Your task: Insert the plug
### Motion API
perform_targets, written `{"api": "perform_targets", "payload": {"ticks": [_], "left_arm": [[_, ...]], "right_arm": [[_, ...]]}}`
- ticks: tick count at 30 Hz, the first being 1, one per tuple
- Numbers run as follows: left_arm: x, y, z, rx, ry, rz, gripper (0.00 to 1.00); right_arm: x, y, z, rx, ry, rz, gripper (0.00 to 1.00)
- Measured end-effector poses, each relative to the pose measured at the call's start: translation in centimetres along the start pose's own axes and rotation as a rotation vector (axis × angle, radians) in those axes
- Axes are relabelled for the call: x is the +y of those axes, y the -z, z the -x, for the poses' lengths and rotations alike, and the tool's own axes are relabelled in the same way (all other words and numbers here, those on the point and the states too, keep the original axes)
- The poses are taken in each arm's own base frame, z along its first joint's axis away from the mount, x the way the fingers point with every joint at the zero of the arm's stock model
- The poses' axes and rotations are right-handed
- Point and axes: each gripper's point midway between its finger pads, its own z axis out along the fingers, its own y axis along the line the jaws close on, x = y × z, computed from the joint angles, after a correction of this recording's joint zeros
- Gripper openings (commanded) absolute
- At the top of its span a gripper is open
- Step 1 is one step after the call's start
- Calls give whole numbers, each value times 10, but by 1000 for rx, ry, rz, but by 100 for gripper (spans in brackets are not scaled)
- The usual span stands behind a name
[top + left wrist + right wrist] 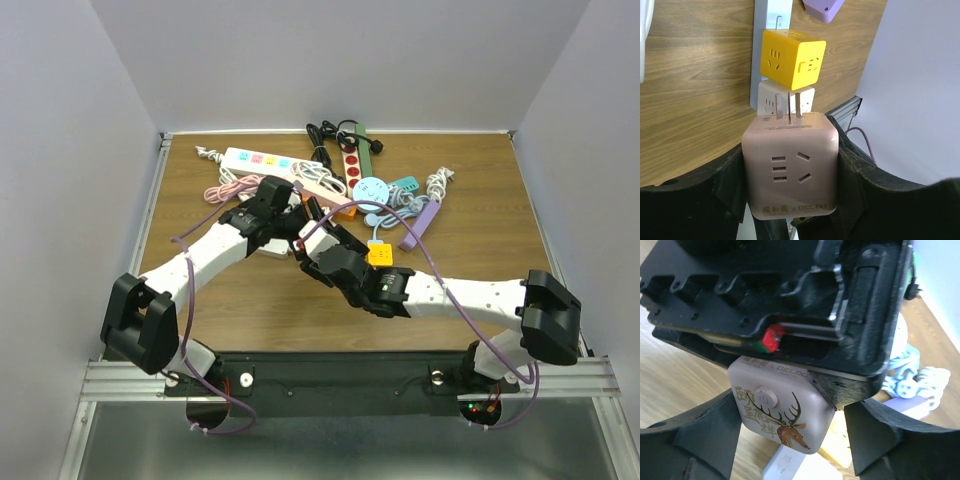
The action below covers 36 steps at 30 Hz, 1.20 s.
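My left gripper (790,152) (303,216) is shut on a pink cube adapter (790,165), one finger on each side. The adapter's metal prongs (788,107) point away from the wrist, toward a white cube socket (785,97) and a yellow cube socket (792,57) (380,255) lying on a white strip (761,55). My right gripper (790,410) (318,246) is open and straddles the same adapter (780,415) at its deer-printed face. There is a gap at its right finger (880,440).
Several power strips and cables lie at the back: a white strip with coloured sockets (258,160), a white strip with red sockets (352,160), a round blue socket (372,190), a purple strip (420,222) and a pink cable (225,188).
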Motion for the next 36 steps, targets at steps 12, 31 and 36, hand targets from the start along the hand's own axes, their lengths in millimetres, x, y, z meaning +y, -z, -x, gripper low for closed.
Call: {"api": "perform_targets", "payload": {"ticks": [12,31,36], "left_arm": [[-8,6,3,9,-49,-6,0],[17,-1,-2,69,75,-3,85],[28,-5,-3,68,82,12,88]], "right_arm": [[-6,2,6,-19,19,-61,0],[17,-2,-8,-17,-29,15,0],[30,-7,-11,-14,-53,58,0]]}}
